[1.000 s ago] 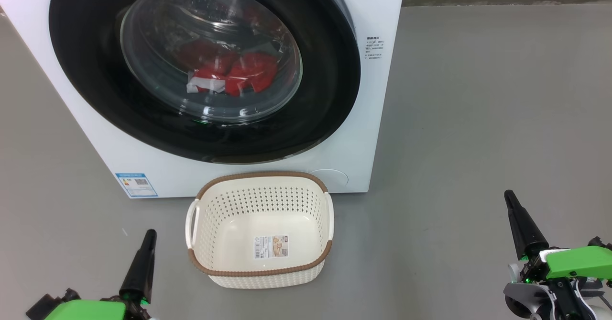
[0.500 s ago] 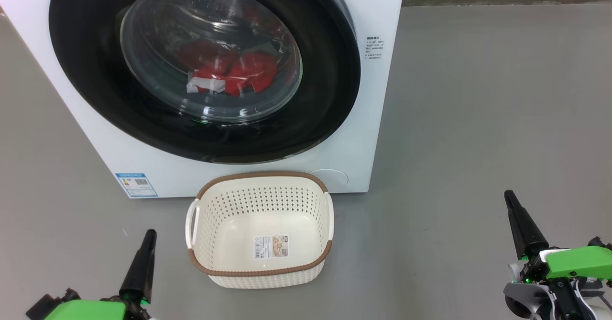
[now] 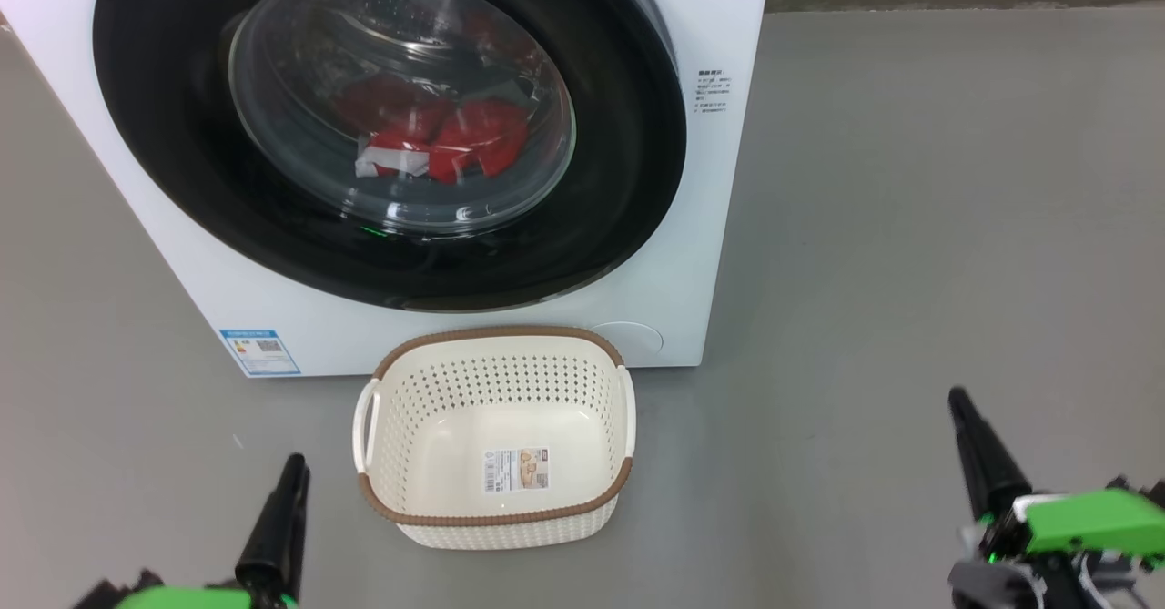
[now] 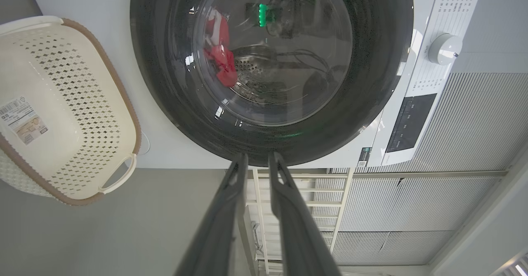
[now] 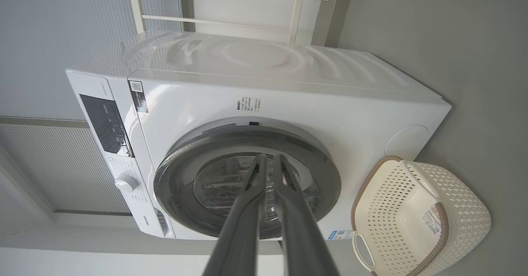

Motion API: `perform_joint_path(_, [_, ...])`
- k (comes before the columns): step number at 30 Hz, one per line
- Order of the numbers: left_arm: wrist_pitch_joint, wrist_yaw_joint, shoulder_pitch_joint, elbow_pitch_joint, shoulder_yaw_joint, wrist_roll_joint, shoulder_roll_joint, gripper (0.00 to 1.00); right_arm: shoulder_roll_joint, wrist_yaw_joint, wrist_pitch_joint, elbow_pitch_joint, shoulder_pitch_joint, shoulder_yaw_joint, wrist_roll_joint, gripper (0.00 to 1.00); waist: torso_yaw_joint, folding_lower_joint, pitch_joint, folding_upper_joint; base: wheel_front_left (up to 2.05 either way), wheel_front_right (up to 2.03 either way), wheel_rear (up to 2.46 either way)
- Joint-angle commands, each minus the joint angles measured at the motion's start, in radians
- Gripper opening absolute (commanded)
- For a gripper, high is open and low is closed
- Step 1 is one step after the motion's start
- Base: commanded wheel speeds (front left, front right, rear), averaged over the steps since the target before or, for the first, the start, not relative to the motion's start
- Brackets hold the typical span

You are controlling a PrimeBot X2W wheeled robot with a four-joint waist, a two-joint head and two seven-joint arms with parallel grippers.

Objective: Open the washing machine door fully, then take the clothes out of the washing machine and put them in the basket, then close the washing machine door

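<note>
The white washing machine (image 3: 719,227) fills the upper left of the head view. The washing machine door (image 3: 182,181) lies against its front, and the red and white clothes (image 3: 455,140) show through its glass. On the floor just in front stands the basket (image 3: 496,329), with nothing in it but a sticker. My left gripper (image 3: 293,465) is at the lower left, well short of the door. In the left wrist view the left gripper (image 4: 258,156) has its fingers slightly apart with nothing between them. My right gripper (image 3: 957,400) hangs at the lower right. The right gripper (image 5: 269,157) is shut and holds nothing.
Bare grey floor (image 3: 910,227) stretches to the right of the machine. A control panel with a knob (image 4: 443,49) sits above the door. A white rack (image 4: 297,201) and a ribbed wall stand behind the machine.
Both grippers have sunk lower in the head view, the left drifting a little right and the right a little left. The machine, door, clothes and basket have not moved.
</note>
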Motion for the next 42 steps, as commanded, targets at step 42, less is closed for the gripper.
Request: perform_joint_path(42, [-0.105, 0.010, -0.063, 0.092, -0.107, 0.209, -0.003, 1.00, 0.003, 0.000, -0.105, 0.074, -0.029, 0.109, -0.219, 1.00, 0.002, 0.0000, -0.013, 0.0000, 0.00, 0.00, 0.00])
